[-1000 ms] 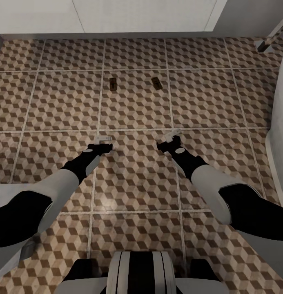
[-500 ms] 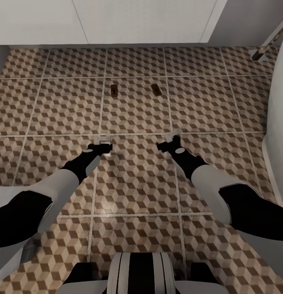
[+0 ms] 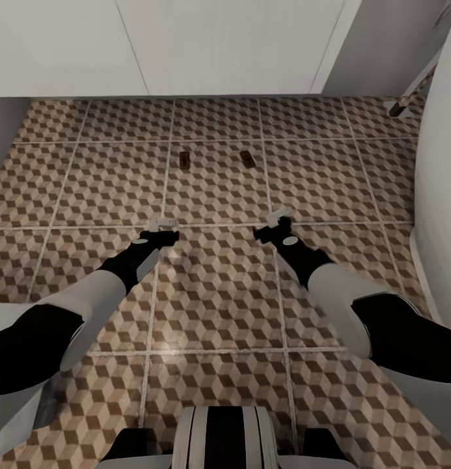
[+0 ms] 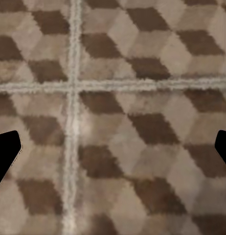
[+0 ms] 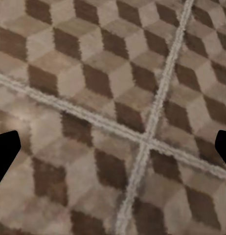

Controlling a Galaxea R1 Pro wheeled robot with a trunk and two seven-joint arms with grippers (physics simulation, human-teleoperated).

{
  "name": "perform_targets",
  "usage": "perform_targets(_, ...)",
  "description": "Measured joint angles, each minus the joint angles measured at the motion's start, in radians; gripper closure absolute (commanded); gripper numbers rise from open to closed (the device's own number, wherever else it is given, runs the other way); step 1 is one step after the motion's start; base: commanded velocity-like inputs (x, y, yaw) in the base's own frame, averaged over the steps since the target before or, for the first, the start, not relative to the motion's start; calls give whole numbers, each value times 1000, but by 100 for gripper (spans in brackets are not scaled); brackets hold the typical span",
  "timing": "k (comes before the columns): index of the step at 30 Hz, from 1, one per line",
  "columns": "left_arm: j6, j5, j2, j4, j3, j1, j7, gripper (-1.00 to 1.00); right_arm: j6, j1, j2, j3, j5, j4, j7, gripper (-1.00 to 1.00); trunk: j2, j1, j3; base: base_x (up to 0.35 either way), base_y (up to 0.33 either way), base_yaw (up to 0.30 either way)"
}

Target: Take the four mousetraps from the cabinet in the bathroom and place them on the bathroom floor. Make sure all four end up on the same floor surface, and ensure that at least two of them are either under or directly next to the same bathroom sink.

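Two small flat dark brown wooden mousetraps with dark wire lie on the cube-patterned brown, beige and white tiled bathroom floor [image 3: 212, 280], one to the left [image 3: 184, 159] and one to the right [image 3: 247, 159], side by side within one tile and close to the foot of a plain white boxy front [image 3: 218, 45] that runs along the far edge of the floor. Whether that white front belongs to the sink I cannot tell from here. The left gripper [image 3: 163, 226] and the right gripper [image 3: 278, 216] both hang low over bare tile, well short of the traps, with their fingers spread wide and nothing between them; each wrist view shows the dark fingertips [image 4: 5, 154] far apart over grout lines. With two traps down and both hands empty, the sensible step looks like fetching the other two from the cabinet. Doing that well means backing and turning without the base or arms sweeping across the two traps, and giving room to the rounded white body [image 3: 440, 182] on the right.
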Motion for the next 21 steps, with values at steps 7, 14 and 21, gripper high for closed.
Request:
perform_targets(7,-4,0,-1,21,0,4,-2,-100,-36,2,-13,2,-2,22,0,-100,2,-3,27,0,0,0)
perform_targets(14,-6,0,-6,29,-1,50,-3,-100,-90,4,-28,1,-2,77,0,-100,3,-6,54,0,0,0)
perform_targets(21,-8,-1,-9,30,-1,103,-4,-100,-139,16,-42,-2,2,116,0,-100,5,-9,81,0,0,0)
